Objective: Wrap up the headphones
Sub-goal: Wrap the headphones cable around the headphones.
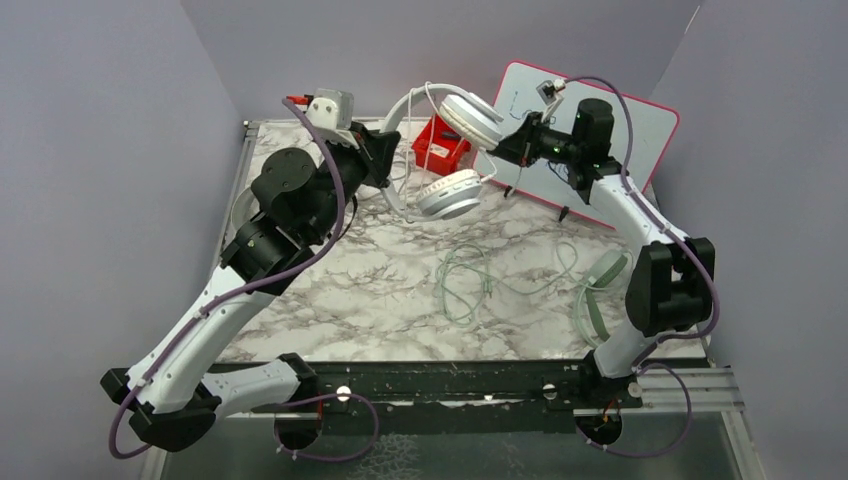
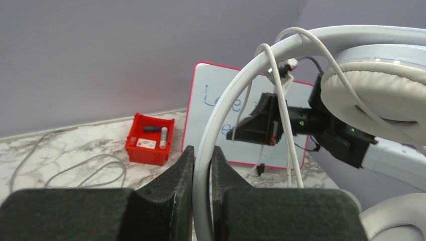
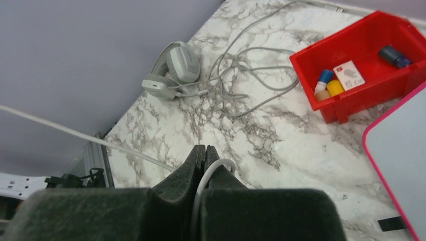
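The white headphones (image 1: 455, 150) hang in the air above the counter (image 1: 380, 290). The left pincer (image 2: 202, 156) squeezes their band (image 2: 221, 100). The right pincer (image 3: 205, 153) is pinched tight on the thin white cord (image 3: 211, 169). This looks like the winding step (some cord loops over the band). Next, the cord likely needs carrying round the band, kept tight. The red box (image 3: 351, 106) holds a white card (image 3: 349, 75) and small colored bits.

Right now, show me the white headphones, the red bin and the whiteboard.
white headphones (image 1: 450, 193), top view, on the lower ear cup.
red bin (image 3: 371, 98), right wrist view, on its near outer wall.
whiteboard (image 2: 206, 85), left wrist view, on its upper left area.
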`<action>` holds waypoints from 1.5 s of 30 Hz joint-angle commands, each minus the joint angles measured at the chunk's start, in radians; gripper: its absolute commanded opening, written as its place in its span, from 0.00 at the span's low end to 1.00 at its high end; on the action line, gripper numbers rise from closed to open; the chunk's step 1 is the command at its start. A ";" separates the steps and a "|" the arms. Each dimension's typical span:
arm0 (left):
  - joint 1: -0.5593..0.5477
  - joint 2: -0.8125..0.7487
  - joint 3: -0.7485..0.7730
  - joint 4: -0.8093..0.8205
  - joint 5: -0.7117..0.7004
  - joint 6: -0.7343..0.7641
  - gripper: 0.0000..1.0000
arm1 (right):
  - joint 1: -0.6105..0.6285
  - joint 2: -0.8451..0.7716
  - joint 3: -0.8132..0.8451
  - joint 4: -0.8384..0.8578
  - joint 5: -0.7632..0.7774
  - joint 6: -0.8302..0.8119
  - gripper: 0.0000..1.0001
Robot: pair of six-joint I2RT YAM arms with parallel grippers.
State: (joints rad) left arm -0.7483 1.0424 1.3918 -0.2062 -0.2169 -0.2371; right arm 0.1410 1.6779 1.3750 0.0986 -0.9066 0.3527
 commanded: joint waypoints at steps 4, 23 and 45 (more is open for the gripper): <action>-0.002 0.121 0.164 -0.031 -0.319 -0.076 0.00 | 0.057 -0.051 -0.219 0.296 0.019 0.191 0.01; 0.055 0.428 0.494 -0.112 -0.492 0.049 0.00 | 0.236 -0.233 -0.470 0.245 0.130 0.110 0.01; 0.222 0.238 0.103 -0.406 0.436 0.009 0.00 | -0.017 -0.064 -0.094 0.047 0.378 -0.031 0.00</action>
State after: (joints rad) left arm -0.5316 1.3720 1.5242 -0.6388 0.0978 -0.2150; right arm 0.1581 1.5784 1.2194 0.1818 -0.5480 0.3462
